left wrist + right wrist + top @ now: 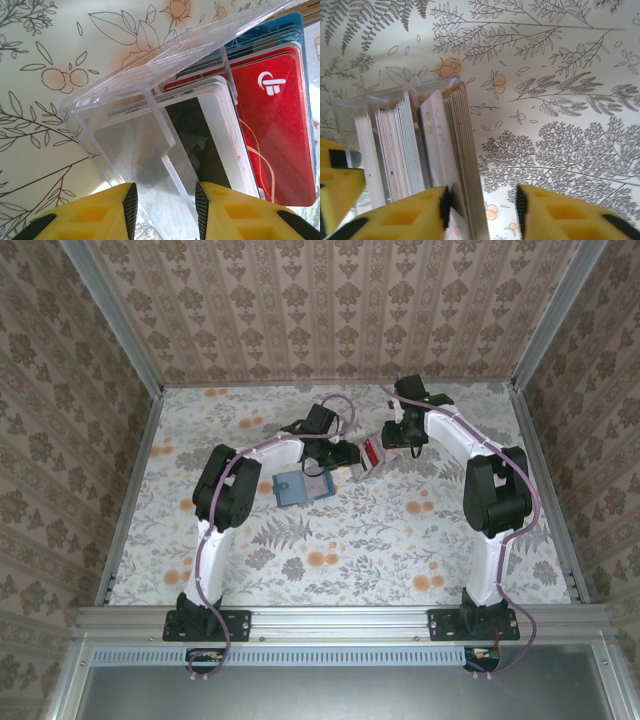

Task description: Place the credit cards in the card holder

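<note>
While left hand (pixel 165 202) brackets clear tray (pixel 125 145), right hand (pixel 482 202), apart, straddles credit cards (pixel 463 150); teal card holder (pixel 303 487) nearby.

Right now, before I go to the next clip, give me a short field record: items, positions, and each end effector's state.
card holder: teal, flat on the table, beside the clear tray
credit cards: standing on edge in the tray, some red, some pale
left end effector: part open around the tray's end
right end effector: open, straddling the outermost cards
</note>
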Controlling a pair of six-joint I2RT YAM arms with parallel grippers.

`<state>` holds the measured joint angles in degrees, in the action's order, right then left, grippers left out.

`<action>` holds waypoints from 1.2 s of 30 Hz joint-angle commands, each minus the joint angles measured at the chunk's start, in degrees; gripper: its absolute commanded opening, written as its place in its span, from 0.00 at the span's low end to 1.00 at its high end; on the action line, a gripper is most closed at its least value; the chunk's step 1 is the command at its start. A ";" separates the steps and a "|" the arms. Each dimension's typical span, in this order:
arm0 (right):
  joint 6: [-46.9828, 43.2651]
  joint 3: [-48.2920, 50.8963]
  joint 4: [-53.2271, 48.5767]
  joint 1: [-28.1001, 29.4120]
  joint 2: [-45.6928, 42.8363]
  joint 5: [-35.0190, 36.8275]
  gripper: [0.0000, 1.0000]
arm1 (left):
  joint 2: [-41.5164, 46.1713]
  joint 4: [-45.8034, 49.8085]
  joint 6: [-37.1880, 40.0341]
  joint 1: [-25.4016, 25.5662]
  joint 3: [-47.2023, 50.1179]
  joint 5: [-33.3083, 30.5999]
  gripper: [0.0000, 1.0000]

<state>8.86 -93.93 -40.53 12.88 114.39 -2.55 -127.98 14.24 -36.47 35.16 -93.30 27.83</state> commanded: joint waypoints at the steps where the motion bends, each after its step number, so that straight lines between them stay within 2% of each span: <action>1: -0.37 0.62 -0.33 -0.51 -0.52 -1.41 0.32 | 0.45 5.84 -0.33 -0.46 2.41 -2.17 0.37; 8: -0.16 0.77 -0.37 -0.71 -1.84 -2.20 0.12 | 0.55 5.82 -0.45 -0.45 2.23 -2.13 0.37; 15: 0.78 1.53 0.24 -1.22 -4.68 -4.85 0.00 | 1.48 6.83 0.15 -0.44 1.58 -1.83 0.37; 20: 1.76 2.37 1.49 -1.45 -6.78 -8.53 0.00 | 2.97 7.87 0.59 -0.66 0.13 -1.51 0.37; 27: 6.71 5.16 5.91 -1.70 -10.32 -17.88 0.00 | 5.62 7.16 -0.70 -1.22 -1.60 2.17 0.38; 32: 10.47 9.08 9.44 -0.84 -13.84 -22.16 0.00 | 10.61 5.66 -0.77 -2.40 1.83 2.44 0.39; 36: 14.28 13.52 14.49 1.84 -15.68 -25.95 0.00 | 17.58 4.04 -0.92 -4.59 9.24 0.68 0.39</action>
<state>19.00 -82.94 -30.26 12.67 100.99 -23.35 -115.92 18.79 -36.62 32.18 -87.61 28.91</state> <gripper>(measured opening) 0.050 0.393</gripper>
